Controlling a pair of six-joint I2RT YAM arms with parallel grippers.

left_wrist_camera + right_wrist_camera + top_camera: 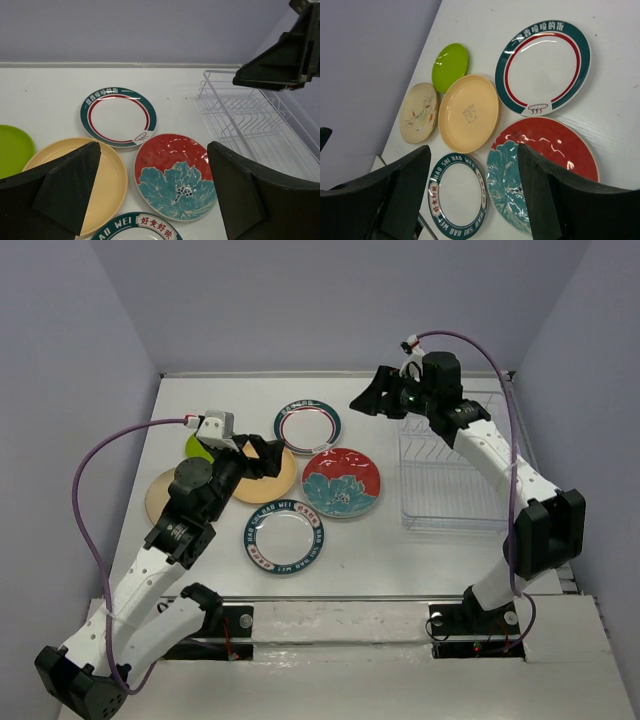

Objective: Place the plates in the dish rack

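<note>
Left gripper [265, 458] is held with jaws wide apart and empty over the plain tan plate [282, 486], just left of the red plate [341, 482]; none of the six plates is racked.

Nearer than the red plate, one teal-rimmed plate [284, 534] is laid flat on the table [380, 555]. Left of the red plate, the patterned tan plate [160, 495] and, farther back, the lime green plate [198, 448] are found; their rims may touch, though this cannot be settled. Beyond the red plate the second teal-rimmed plate [307, 425] is seen, and the right gripper [368, 398] hangs just right of it, jaws parted on nothing. The dish rack [450, 490] is set well right of the red plate, its long axis running near to far. The left arm is judged nearer the plain tan plate. Its flat rim offers little purchase, but bare table between the red plate and the rack gives room for carrying across.
</note>
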